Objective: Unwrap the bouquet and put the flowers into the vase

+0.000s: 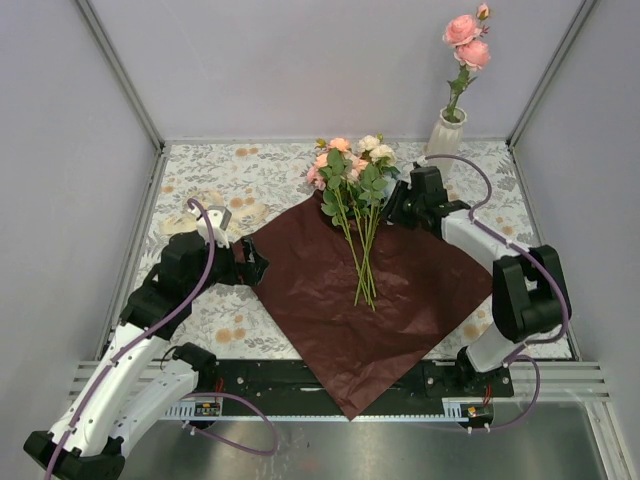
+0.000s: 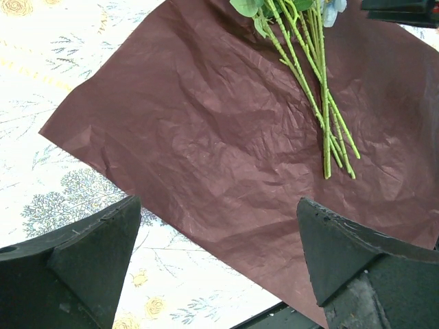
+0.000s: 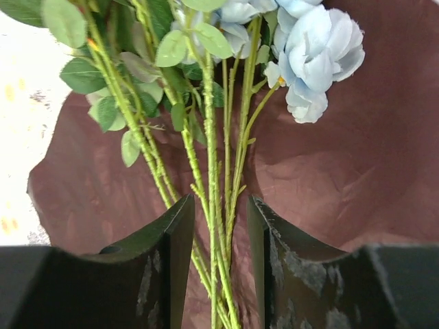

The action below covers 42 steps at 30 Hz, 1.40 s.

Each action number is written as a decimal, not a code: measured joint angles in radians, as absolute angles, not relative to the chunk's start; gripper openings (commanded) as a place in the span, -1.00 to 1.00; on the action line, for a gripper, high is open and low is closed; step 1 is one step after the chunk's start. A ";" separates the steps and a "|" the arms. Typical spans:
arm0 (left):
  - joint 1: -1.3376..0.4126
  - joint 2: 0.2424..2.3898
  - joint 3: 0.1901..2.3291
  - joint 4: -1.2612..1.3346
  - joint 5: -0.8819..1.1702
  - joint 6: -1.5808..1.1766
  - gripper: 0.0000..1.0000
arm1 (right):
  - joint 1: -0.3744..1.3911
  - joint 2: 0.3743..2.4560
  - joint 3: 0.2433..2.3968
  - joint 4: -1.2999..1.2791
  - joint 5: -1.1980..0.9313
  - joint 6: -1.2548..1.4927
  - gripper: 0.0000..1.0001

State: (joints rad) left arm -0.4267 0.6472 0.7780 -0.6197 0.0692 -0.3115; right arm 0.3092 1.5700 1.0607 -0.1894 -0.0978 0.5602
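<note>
Lying on paper (image 1: 330, 300), flowers (image 1: 355, 215): stems pt near edge, heads far

We see two arms, left arm (image 1: 120, 400) and right arm (image 1: 470, 235), white shells with black joints, a purple cable (image 1: 207, 255) running along each one, left gripper (image 2: 218, 205) with black wedge-shaped fingers (image 2: 89, 253), matt surfaces, small box with orange marks (image 1: 207, 408) near each base

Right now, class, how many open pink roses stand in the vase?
2. The upper rose tops the stem in the vase; the lower rose sits just below-right. A small bud rises above; none seems hidden.
</note>
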 measured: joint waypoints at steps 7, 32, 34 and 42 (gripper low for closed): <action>-0.427 0.643 0.776 -0.635 0.068 -0.305 0.98 | 0.324 1.755 1.156 -0.173 -0.090 0.585 -0.13; -0.427 0.635 0.775 -0.638 0.068 -0.303 0.98 | 0.340 1.976 1.322 -0.170 -0.086 0.577 -0.60; -0.427 0.635 0.775 -0.638 0.068 -0.303 0.98 | 0.340 1.974 1.322 -0.170 -0.081 0.571 -0.67; -0.427 0.635 0.775 -0.638 0.068 -0.303 0.98 | 0.341 1.894 1.308 -0.170 -0.069 0.550 -0.83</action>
